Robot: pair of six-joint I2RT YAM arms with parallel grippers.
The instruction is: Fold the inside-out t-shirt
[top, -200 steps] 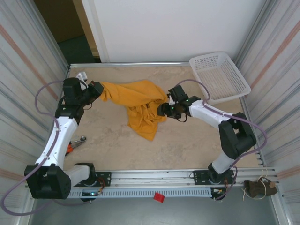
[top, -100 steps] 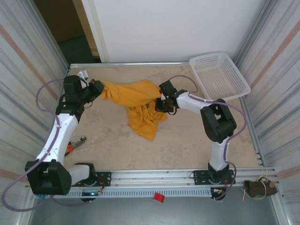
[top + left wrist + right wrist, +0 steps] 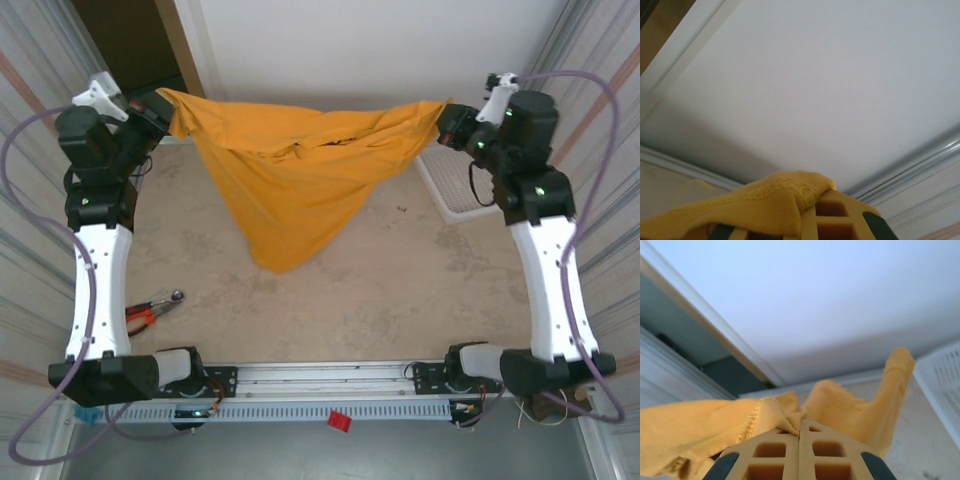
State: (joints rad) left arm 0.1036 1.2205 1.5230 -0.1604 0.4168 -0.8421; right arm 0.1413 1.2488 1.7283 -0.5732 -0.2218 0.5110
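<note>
Inside-out t-shirt point(image 3: 290, 190) hangs stretched over the surface point(image 3: 400, 290) between our left claw point(image 3: 163, 108) and right claw point(image 3: 448, 124), each clenched on its upper edge, which we judge spreads it for laying flat.

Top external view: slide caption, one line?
Left gripper and right gripper hold the mustard t-shirt stretched between them over the table.

We note the t-shirt point(image 3: 290, 190) hiding the tips of the left gripper point(image 3: 168, 103) and right gripper point(image 3: 443, 120), and the right arm point(image 3: 545, 250) masking most of the basket point(image 3: 448, 192).
</note>
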